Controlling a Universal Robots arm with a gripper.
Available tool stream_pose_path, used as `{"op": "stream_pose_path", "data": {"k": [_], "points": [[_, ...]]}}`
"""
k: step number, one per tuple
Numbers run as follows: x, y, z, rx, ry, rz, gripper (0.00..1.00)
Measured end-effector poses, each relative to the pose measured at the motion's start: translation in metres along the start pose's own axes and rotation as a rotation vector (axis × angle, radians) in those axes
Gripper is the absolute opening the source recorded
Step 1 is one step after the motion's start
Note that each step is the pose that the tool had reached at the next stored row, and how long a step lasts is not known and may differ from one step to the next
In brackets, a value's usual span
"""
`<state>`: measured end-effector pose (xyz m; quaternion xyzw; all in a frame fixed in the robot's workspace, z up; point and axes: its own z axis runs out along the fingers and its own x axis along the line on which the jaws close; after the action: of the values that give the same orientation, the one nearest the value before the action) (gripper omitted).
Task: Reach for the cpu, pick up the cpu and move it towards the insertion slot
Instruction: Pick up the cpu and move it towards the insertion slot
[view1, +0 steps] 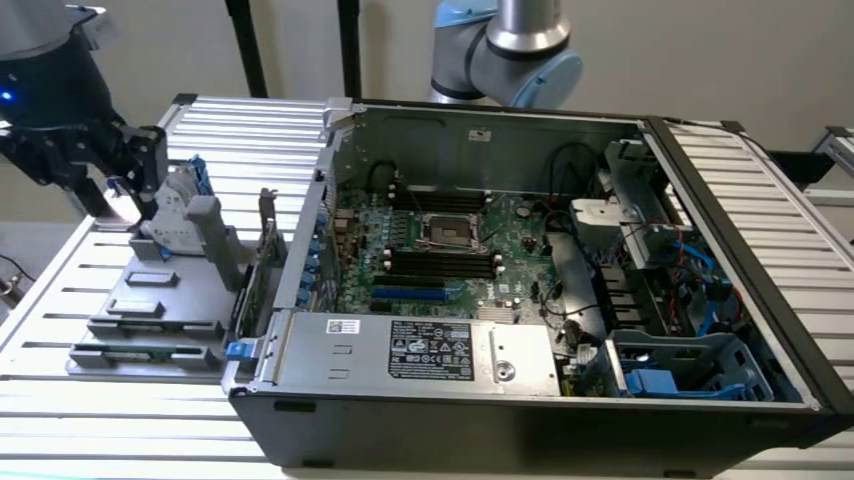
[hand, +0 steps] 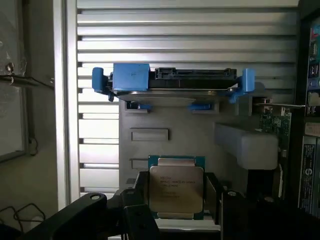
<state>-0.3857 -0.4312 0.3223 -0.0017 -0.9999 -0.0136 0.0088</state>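
Looks like the pick-up step, with the reach already done. Has the small, flat, square cpu (hand: 176, 187), shiny silver on top with a green rim, pinched between the two dark fingers (hand: 143, 197) of the black gripper (hand: 177, 195), one pressed to each of two opposite edges, printed face turned toward the wrist. Cannot say whether lifted clear of the pale grey plastic fixture tray (hand: 165, 120) behind the chip or resting on it. Hangs over that tray on the silver slatted table (view1: 80, 400), outside the open black computer case (view1: 747, 200) and well apart from the square, silver-framed, dark-centred insertion slot (view1: 446, 230) on the green motherboard (view1: 521, 250). Faces, just beyond the fingertips, an upright silver hard drive with blue rails (hand: 170, 82), and, near the outer side of one finger, a pale grey block (hand: 245, 145) on the same tray. Probably calls for a straight pull away from the tray with the chip held level, staying short of the drive ahead of the fingertips, then enough height to clear the case wall on the way to the socket. Calls too for an unchanged pinch, judging by how thin the gripped edges are and how little of them sits under the fingers
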Motion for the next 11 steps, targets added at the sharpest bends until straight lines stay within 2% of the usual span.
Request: {"op": "stream_pose_path", "data": {"k": [6, 11], "points": [[-0.027, -0.0011, -0.0247, -0.0102, -0.0001, 0.000, 0.55], [-0.049, -0.0015, -0.0393, -0.0137, 0.0006, 0.000, 0.55]]}}
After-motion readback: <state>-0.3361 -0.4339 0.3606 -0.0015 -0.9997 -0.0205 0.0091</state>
